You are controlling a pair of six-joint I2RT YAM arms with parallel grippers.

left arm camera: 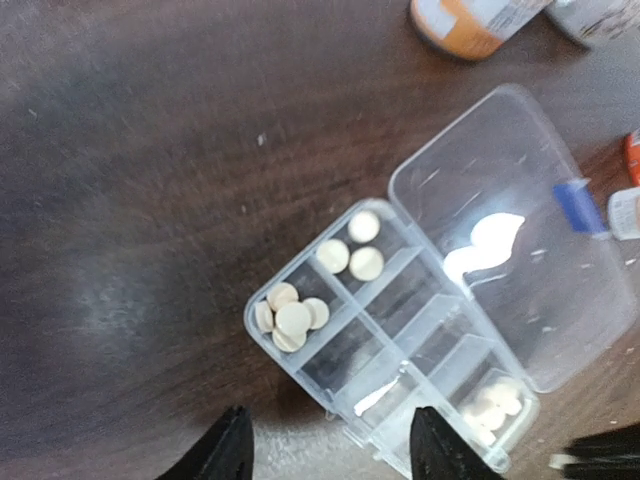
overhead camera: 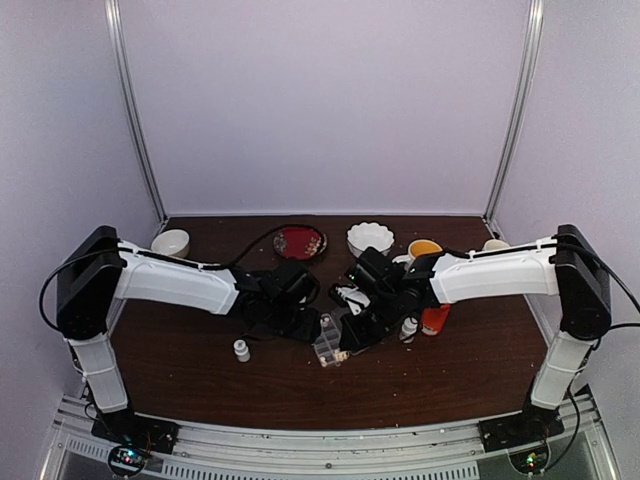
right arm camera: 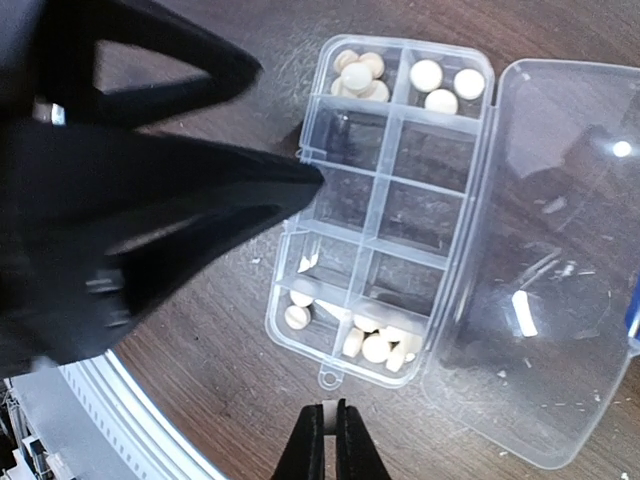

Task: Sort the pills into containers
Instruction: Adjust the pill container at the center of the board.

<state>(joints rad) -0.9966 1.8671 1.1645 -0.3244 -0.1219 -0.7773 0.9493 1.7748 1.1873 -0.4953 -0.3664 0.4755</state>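
The clear pill box [overhead camera: 330, 340] lies open on the brown table between both grippers, its lid [right arm camera: 550, 250] folded out. Pale round pills [right arm camera: 360, 75] fill four corner cells; the middle cells look empty. In the left wrist view the box [left arm camera: 400, 330] holds pills [left arm camera: 290, 315] in its near-left cell. My right gripper [right arm camera: 327, 420] is shut on one small white pill [right arm camera: 327, 410], just off the box's short end with the tab. My left gripper [left arm camera: 330, 445] is open and empty, just above the box's long edge. It fills the left of the right wrist view as a dark shape [right arm camera: 130, 200].
A small white bottle [overhead camera: 241, 350] stands left of the box and another [overhead camera: 408, 328] to its right beside an orange-red bottle [overhead camera: 435, 320]. At the back are a red dish [overhead camera: 300, 241], a white scalloped bowl [overhead camera: 370, 238], a small bowl [overhead camera: 171, 242] and a yellow cup [overhead camera: 424, 248].
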